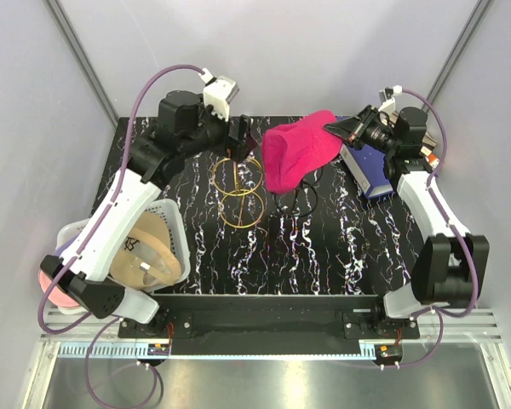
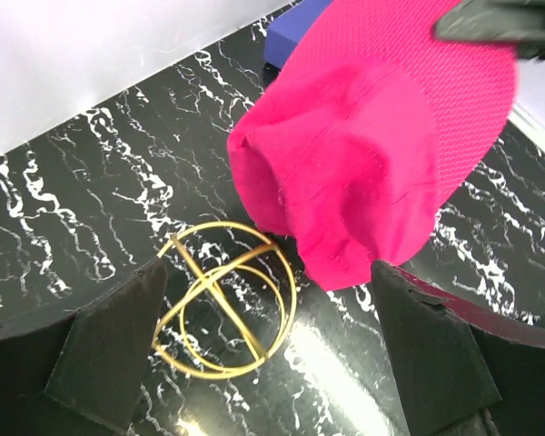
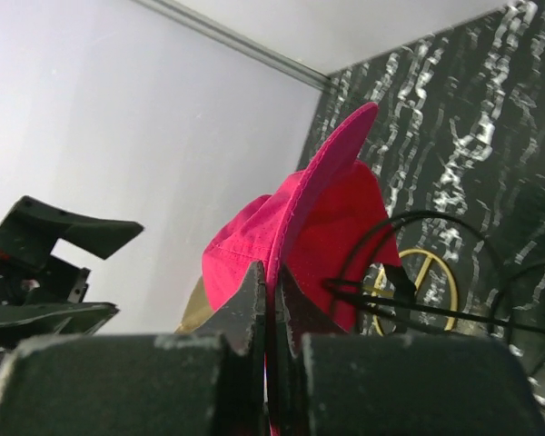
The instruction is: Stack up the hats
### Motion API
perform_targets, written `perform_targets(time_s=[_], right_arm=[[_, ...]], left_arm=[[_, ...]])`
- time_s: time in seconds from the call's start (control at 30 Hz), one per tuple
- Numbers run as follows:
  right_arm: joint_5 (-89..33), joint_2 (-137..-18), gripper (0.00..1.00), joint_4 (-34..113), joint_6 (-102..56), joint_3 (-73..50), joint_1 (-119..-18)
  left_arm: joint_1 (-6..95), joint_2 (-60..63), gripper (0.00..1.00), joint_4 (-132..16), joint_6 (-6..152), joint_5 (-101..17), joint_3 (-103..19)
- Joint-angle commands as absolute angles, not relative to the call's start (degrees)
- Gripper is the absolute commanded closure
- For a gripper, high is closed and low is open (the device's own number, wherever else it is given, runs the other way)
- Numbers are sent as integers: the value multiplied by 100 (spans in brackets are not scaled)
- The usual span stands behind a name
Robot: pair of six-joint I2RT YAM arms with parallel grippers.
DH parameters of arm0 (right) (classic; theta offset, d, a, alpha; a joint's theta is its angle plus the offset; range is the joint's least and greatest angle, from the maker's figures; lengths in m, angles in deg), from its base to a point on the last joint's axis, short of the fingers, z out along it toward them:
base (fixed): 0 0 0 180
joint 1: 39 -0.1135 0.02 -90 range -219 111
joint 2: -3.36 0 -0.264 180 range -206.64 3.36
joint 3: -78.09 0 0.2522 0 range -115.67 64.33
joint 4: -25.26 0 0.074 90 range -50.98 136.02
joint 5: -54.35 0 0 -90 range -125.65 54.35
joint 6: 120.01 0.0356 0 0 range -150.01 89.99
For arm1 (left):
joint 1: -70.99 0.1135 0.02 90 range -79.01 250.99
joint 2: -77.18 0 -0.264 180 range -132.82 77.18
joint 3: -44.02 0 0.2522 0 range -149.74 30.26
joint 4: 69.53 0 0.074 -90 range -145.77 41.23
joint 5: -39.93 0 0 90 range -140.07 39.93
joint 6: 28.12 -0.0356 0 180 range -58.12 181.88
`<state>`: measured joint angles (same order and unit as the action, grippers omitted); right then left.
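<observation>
Two states — right pincer [image 1: 335, 129] clamps magenta hat [image 1: 298, 152] by brim; left pincer [image 1: 244, 146] gapes.

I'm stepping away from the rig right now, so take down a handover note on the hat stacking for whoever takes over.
The left gripper is open and empty and hovers by the gold rings.
The right gripper is shut on the brim of the magenta cap, at the far side of the table.
The tan cap lies in the basket, near left.
A pink thing at the left edge is mostly hidden by the arm; I cannot tell whether it is a cap.
Done: no stack in view.
Left: set the magenta cap on another cap, then add the rest.
</observation>
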<state>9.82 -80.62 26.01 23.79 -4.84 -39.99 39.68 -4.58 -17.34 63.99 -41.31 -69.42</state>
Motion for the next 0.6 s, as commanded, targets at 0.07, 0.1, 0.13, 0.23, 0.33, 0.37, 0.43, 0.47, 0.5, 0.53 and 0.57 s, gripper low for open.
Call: perform_targets(time_s=[0.07, 0.1, 0.13, 0.23, 0.33, 0.37, 0.43, 0.47, 0.5, 0.53, 0.57], right_arm=[[1471, -8435, 100, 2171, 2282, -616, -3514], [1488, -8435, 100, 2171, 2290, -581, -3487], [1540, -8426, 100, 2171, 2273, -555, -3470], [1558, -8269, 100, 2241, 2229, -265, -3469], [1585, -8084, 100, 2381, 2097, 78, -3469], [1585, -8023, 100, 2443, 2045, 235, -3469], [1524, -7926, 100, 2443, 1992, 403, -3469], [1489, -7908, 100, 2443, 1974, 534, -3469], [1462, -7882, 100, 2435, 1957, 596, -3469], [1401, -7855, 100, 2434, 1930, 632, -3461], [1374, -7846, 100, 2434, 1904, 684, -3461]], left_arm=[[3962, -886, 1, -2299, 6821, -4023, -7143], [3961, -948, 1, -2316, 6830, -3979, -7178], [3970, -1088, 1, -2317, 6839, -3857, -7213], [3961, -1369, 1, -2334, 6926, -3593, -7354], [3961, -1589, 1, -2439, 7084, -3426, -7389], [3961, -1642, 1, -2466, 7128, -3373, -7380], [3961, -1783, 1, -2659, 7251, -3189, -7328], [3961, -1810, 1, -2738, 7295, -3127, -7293], [3961, -1853, 1, -2860, 7331, -3065, -7284], [3961, -1932, 1, -2922, 7392, -2951, -7283], [3961, -1976, 1, -2975, 7427, -2907, -7266]])
